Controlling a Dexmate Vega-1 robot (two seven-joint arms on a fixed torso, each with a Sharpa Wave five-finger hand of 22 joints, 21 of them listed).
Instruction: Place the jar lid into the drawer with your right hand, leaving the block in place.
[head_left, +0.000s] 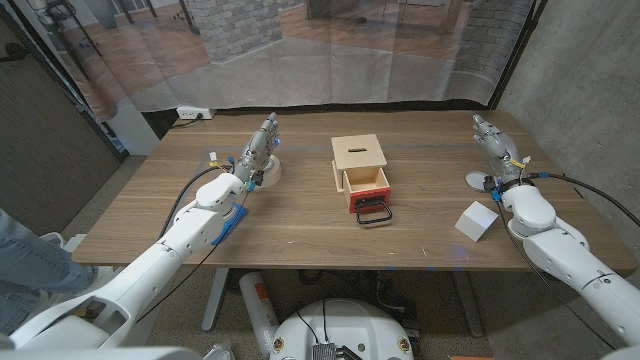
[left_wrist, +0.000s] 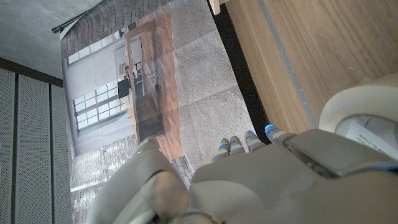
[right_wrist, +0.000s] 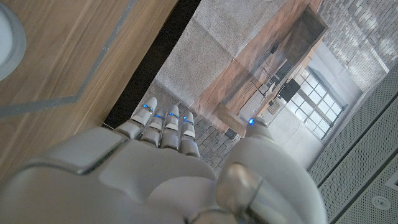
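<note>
Jar lid (head_left: 475, 181): a small, pale, flat disc on the tabletop (head_left: 300, 215), at about 3 o'clock from the drawer box and well apart from it, just beside the right wrist. In the right wrist view a rounded pale edge at the frame corner (right_wrist: 7, 37) is probably this lid, though too little shows to be sure.

Handling, as a judgement: likely light, stiff and thin, with a smooth rim that could slide on the wood. Pinching across the rim from above looks the soundest hold; its low profile gives the fingers little to catch.

Block (head_left: 477, 221): a white cube at about 6 o'clock from the lid, near it and close to the right forearm. It must stay put, so the reach should come from above, not sweep across.

Drawer box (head_left: 361, 172): a light wooden box with a slot in its top. Its red drawer (head_left: 367, 190) is pulled out toward the robot, with a black wire handle (head_left: 374, 215) lying in front. The inside of the drawer looks empty, as far as the head view shows.

Right robot hand (head_left: 492, 138): released, fingers straight and raised, at about 12 o'clock from the lid, grasping nothing.

Left robot hand (head_left: 260, 148): released, fingers extended, beside a white tape roll (head_left: 266, 172).
</note>
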